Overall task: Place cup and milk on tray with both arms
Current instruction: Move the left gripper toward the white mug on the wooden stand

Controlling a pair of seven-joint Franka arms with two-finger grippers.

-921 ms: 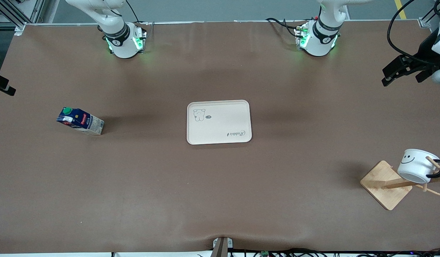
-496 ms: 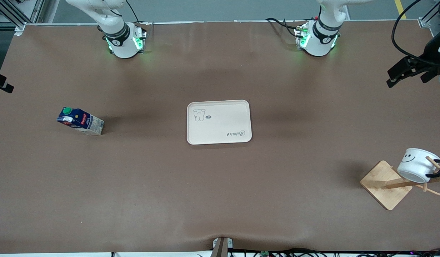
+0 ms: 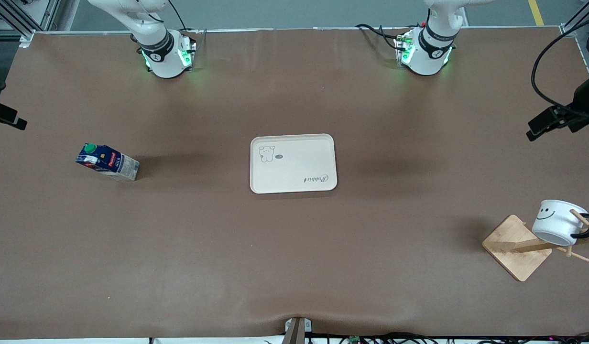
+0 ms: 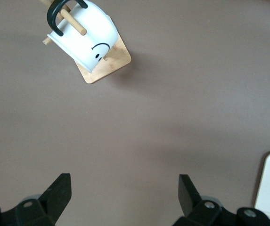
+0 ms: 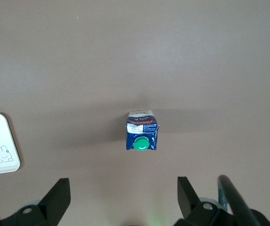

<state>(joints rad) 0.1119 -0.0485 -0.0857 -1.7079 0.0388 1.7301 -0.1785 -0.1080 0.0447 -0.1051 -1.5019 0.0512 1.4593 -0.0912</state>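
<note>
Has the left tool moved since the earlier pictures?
Yes. In the front view the left tool has shifted toward the table's edge and toward the cup, which has stayed on its wooden rack.

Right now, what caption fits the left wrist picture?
Open left hand high above the table, smiley cup hanging on its wooden rack.

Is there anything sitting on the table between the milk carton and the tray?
No. In the front view, only bare brown table lies between the milk carton and the tray. The right wrist view shows the same bare stretch.
</note>
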